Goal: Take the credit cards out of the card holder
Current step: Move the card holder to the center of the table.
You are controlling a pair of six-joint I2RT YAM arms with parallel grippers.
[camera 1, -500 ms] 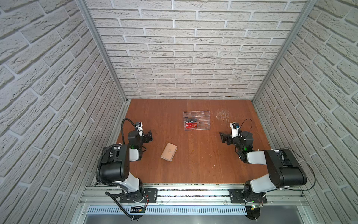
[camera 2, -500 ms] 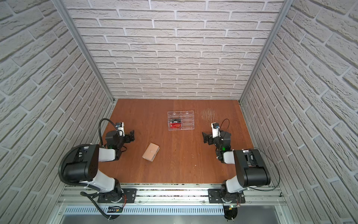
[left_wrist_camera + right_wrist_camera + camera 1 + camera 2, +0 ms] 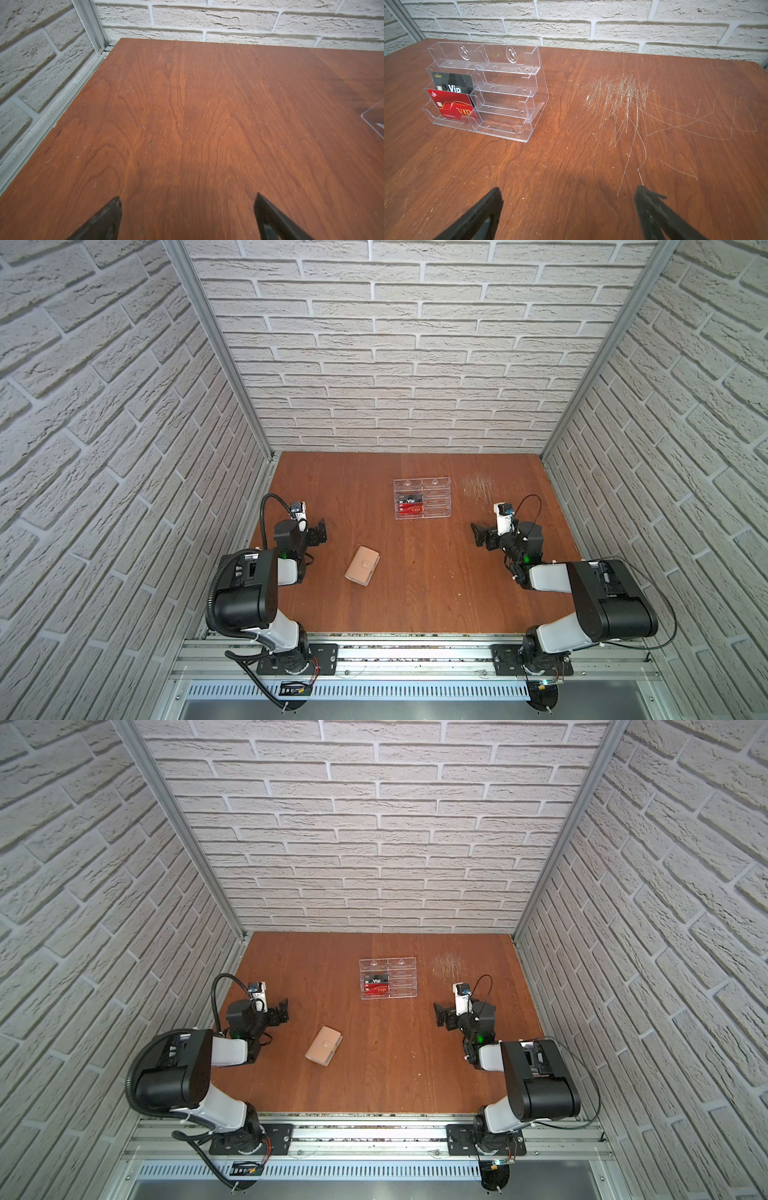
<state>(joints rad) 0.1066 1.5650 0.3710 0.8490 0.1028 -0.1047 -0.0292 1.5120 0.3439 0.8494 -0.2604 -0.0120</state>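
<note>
Wooden table [image 3: 415, 597], card holder [image 3: 362, 571] unmoved, left end effector [image 3: 188, 197], right end effector [image 3: 568, 189] both spread, empty

Closed beige-tan card holder [image 3: 362, 571], snap tab fastened on top, lies flat and slightly askew on the wooden table [image 3: 419, 597], left of centre, nearer the front.

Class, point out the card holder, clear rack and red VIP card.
card holder [image 3: 362, 571], in a top view, closed cover.
clear rack [image 3: 508, 89], right wrist view, empty pocket wall.
red VIP card [image 3: 450, 106], right wrist view, printed face.
</note>
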